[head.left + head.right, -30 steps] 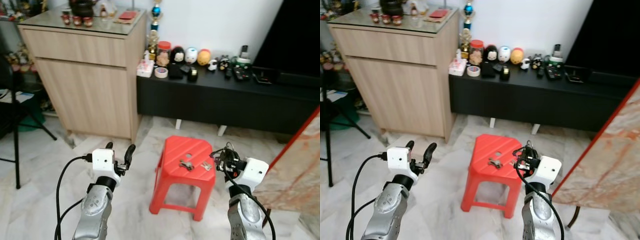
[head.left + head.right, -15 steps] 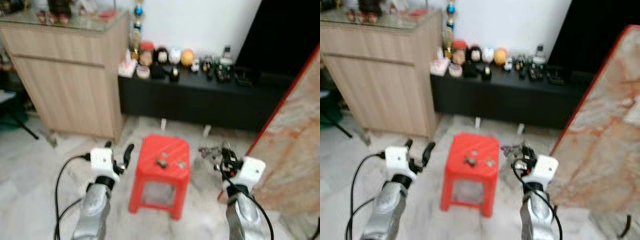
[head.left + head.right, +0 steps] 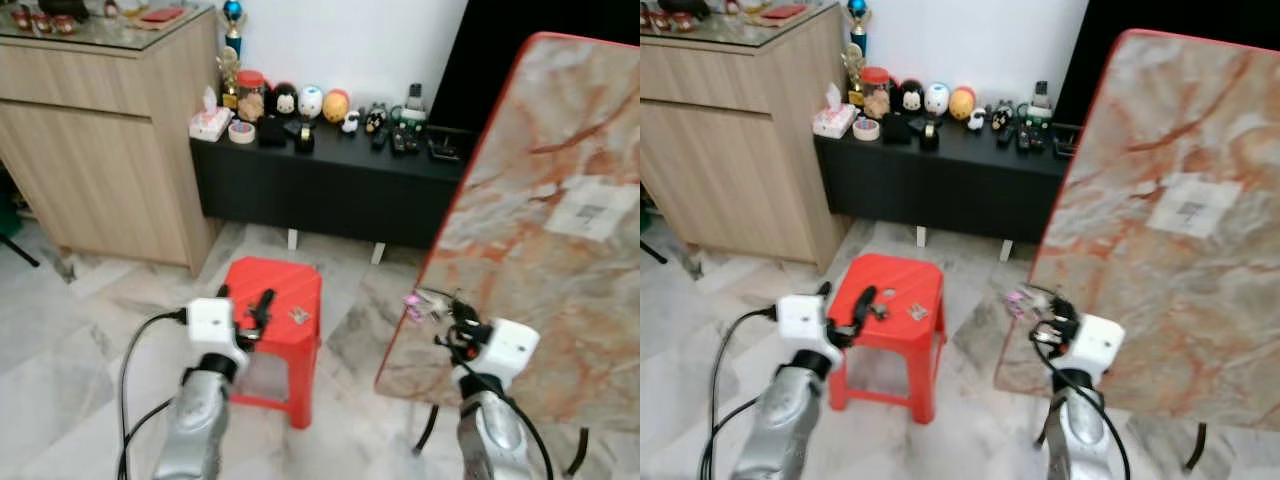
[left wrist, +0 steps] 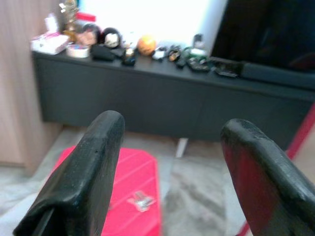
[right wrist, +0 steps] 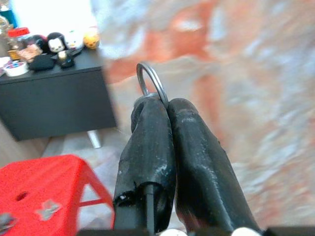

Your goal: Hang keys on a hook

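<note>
- Marble-tiled floor [image 3: 60,350] in a living room; wooden cabinet [image 3: 100,170] at 10 o'clock, low black TV bench [image 3: 320,190] at 12 with small figurines [image 3: 310,100] and remotes on top.
- Marble-pattern tabletop with red edge [image 3: 540,240] leans upright at 2–3 o'clock, just behind the right arm.
- Red plastic stool [image 3: 270,300] stands near centre, at 9 o'clock from the right gripper, with small metal items [image 3: 917,312] lying on its seat.
- Right gripper [image 5: 160,105] fingers pressed together, pinching a key ring [image 5: 150,81] that sticks out past the fingertips.
- Keys [image 3: 425,303] dangle at the gripper tip, with a small pink tag, in front of the tabletop's lower left edge, at 3 o'clock from the stool.
- Right arm raised, forearm upright, fingers pointing forward and to 10 o'clock.
- Left gripper [image 4: 170,132] fingers spread wide apart, holding nothing, pointing towards the stool and bench.
- Left arm raised, forearm upright, gripper over the stool's near left corner in the eye views.
- Black cable [image 3: 130,370] loops off the left wrist.
</note>
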### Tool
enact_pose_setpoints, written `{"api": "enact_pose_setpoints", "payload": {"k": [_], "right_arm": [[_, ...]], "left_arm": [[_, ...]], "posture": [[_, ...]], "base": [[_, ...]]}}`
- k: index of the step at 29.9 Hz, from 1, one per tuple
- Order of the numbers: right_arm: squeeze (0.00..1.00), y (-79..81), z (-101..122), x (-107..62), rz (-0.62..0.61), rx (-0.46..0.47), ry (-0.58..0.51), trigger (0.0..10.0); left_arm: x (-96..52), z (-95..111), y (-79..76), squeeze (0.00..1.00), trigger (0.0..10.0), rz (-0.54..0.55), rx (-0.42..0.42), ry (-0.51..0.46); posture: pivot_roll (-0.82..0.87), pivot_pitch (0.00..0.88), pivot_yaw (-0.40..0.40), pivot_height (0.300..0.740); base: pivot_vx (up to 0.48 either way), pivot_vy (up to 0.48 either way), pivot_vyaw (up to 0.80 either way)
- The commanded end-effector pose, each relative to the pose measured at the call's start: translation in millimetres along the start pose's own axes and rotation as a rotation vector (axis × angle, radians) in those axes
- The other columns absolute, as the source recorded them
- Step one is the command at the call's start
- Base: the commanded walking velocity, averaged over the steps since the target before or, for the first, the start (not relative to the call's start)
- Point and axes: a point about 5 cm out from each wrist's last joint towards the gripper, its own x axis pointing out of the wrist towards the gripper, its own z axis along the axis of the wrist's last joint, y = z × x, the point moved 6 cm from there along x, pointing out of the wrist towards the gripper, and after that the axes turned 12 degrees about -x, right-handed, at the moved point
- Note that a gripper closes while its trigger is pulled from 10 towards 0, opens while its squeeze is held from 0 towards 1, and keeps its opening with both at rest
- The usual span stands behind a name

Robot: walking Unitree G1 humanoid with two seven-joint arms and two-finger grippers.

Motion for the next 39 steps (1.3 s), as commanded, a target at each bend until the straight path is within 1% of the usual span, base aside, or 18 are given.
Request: {"api": "enact_pose_setpoints", "payload": {"k": [1,4,10,12,13,16,22,25,28,30,31,37,39], "right_arm": [[0.0,4.6,7,2.5,0.009,0.005,-0.024,10.0],[0.0,4.9,7,2.7,0.014,0.003,-0.023,10.0],[0.0,2.4,11,5.5,0.005,-0.002,-0.034,10.0],[0.0,2.8,16,7.3,0.016,-0.051,-0.057,10.0],[0.0,3.1,17,7.5,0.018,-0.058,-0.06,10.0],[0.0,2.3,20,9.7,0.007,-0.049,-0.069,10.0],[0.0,-4.2,28,14.9,-0.017,-0.089,-0.097,10.0],[0.0,-5.3,31,19.4,-0.014,-0.11,-0.101,10.0],[0.0,-8.4,41,29.8,-0.033,-0.119,-0.124,10.0],[0.0,-10.7,45,33.5,-0.049,-0.127,-0.132,10.0],[0.0,-13.2,50,37.9,-0.074,-0.176,-0.14,10.0],[0.0,-12.3,65,44.6,-0.107,-0.368,-0.198,10.0],[0.0,-14.8,72,48.1,-0.145,-0.434,-0.218,10.0]], "left_arm": [[-1.2,3,8.2,0.0,10.0,0.016,0.024,-0.002],[-1.5,3,9.5,0.0,10.0,0.026,0.027,-0.001],[-1.7,2,10.5,0.0,10.0,0.034,0.018,0.0],[-1.6,2,10.7,0.0,10.0,0.034,0.018,0.001],[-1.6,2,10.8,0.0,10.0,0.034,0.018,0.001],[-1.2,2,10.6,0.0,10.0,0.034,0.017,0.001],[-0.9,2,10.5,0.0,10.0,0.037,0.012,0.002],[-1.0,2,11.7,0.0,10.0,0.04,0.009,0.004],[-0.6,1,12.1,0.0,10.0,0.042,0.008,0.006],[-0.2,1,12.3,0.0,10.0,0.043,0.008,0.007],[0.1,1,12.6,0.0,10.0,0.044,0.009,0.006],[1.0,2,12.5,0.0,10.0,0.044,0.009,0.004],[1.1,2,12.2,0.0,10.0,0.043,0.007,0.003]], "posture": [[0.04,0.006,-0.115,0.74],[0.04,0.006,-0.115,0.74],[0.04,0.006,-0.116,0.74],[0.03,0.004,-0.116,0.74],[0.03,0.004,-0.116,0.74],[0.03,0.004,-0.116,0.74],[0.03,0.002,-0.115,0.74],[0.03,0.002,-0.113,0.74],[0.03,0.0,-0.112,0.74],[0.03,0.0,-0.112,0.74],[0.03,0.0,-0.112,0.74],[0.04,0.0,-0.112,0.74],[0.04,0.0,-0.11,0.74]], "base": [[0.0,-0.48,0.0],[0.0,-0.422,0.0],[0.0,0.0,0.0],[0.0,0.0,0.0],[0.0,0.0,0.0],[0.0,0.0,0.0],[0.0,0.0,0.0],[0.0,0.0,0.0],[0.0,0.0,0.0],[0.0,0.0,0.0],[0.0,0.0,0.0],[0.0,0.0,0.0],[0.0,0.0,0.0]]}}
